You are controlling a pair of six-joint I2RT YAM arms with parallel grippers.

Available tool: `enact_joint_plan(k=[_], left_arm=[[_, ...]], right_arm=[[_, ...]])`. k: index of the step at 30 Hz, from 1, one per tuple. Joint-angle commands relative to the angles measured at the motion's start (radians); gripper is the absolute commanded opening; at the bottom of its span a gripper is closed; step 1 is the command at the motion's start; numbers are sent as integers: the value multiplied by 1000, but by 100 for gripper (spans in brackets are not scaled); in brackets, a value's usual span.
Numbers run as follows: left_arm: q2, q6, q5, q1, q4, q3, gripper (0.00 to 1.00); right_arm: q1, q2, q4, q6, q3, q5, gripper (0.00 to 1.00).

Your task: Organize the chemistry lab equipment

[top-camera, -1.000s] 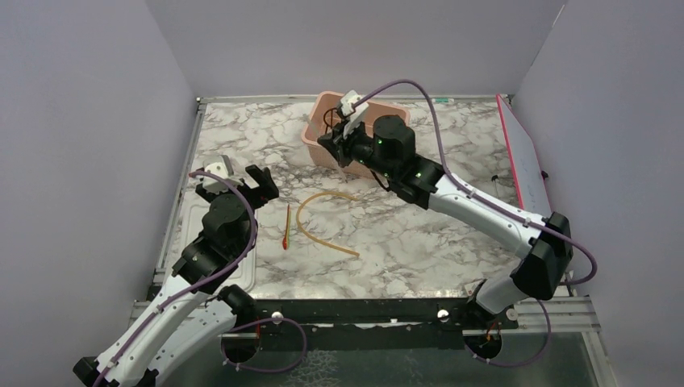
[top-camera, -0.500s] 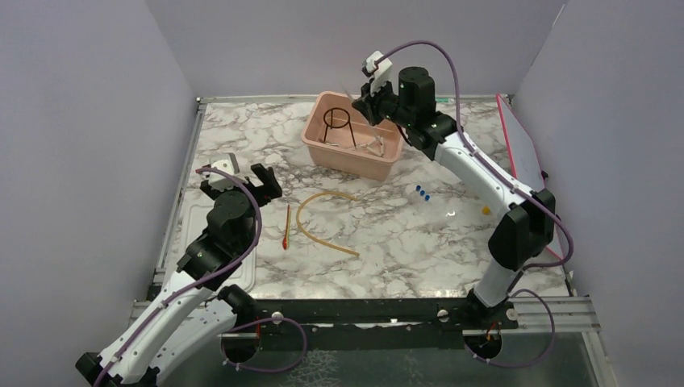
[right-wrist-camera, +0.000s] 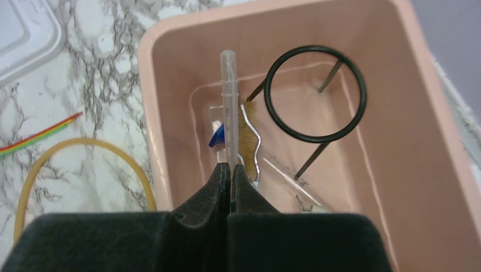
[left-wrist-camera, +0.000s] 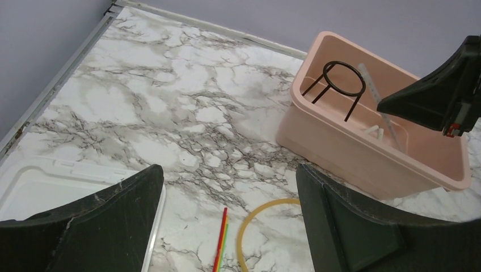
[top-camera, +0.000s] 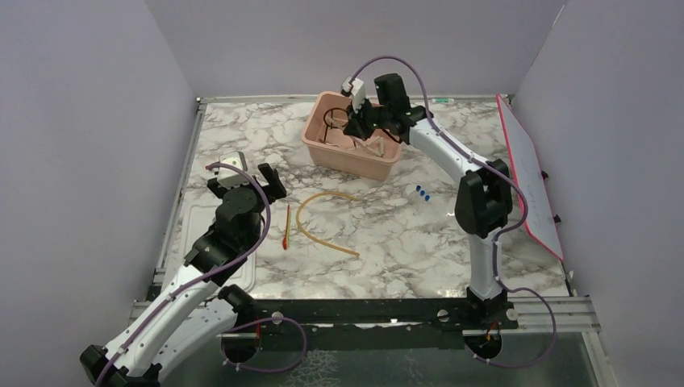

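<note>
My right gripper (right-wrist-camera: 230, 167) is shut on a thin clear plastic tube (right-wrist-camera: 228, 102) that sticks out over the inside of the pink tub (right-wrist-camera: 150, 113). In the tub lie a black wire ring stand (right-wrist-camera: 315, 93), a bent metal tool (right-wrist-camera: 249, 141) and a small blue piece (right-wrist-camera: 217, 136). My left gripper (left-wrist-camera: 227, 181) hangs open above the table, nothing between its fingers. Below it lie the thin red-orange rod (left-wrist-camera: 221, 241) and the curved tan rubber tube (left-wrist-camera: 255, 215). Tiny blue pieces (top-camera: 423, 193) rest on the marble to the right of the tub.
A flat white lid (top-camera: 189, 234) lies at the left edge of the table, under my left arm. A white board with a red edge (top-camera: 528, 185) leans against the right wall. Purple walls close in the table on three sides.
My right arm rose from the tub's near side to behind it, then came down over the tub, still shut on the clear tube. My left gripper shifted only slightly.
</note>
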Motion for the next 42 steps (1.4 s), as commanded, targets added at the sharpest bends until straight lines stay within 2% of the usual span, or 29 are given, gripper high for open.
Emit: enact_joint_plan(k=[1, 10, 13, 17, 25, 30, 34, 37, 42], left_arm=[[9, 9, 28, 9, 33, -3, 89], [38, -5, 29, 18, 19, 6, 89], [54, -19, 24, 19, -2, 14, 89], [69, -64, 40, 19, -36, 14, 89], [96, -245, 163, 19, -153, -36, 88], [186, -308, 239, 20, -190, -45, 70], [329, -337, 247, 36, -254, -6, 65], [445, -317, 314, 79, -269, 22, 62], [571, -294, 415, 139, -284, 38, 46]], right_arm=[[1, 50, -103, -68, 35, -91, 3], [1, 135, -192, -84, 99, -87, 11], [1, 128, -185, -55, 113, -87, 21], [1, 95, -156, 4, 121, -85, 30], [1, -60, -18, 163, 14, -29, 33], [2, -170, 15, 324, -79, -17, 34], [4, -293, 63, 452, -218, -34, 34], [11, -369, 84, 509, -303, -40, 33], [32, -464, 117, 571, -424, -57, 33]])
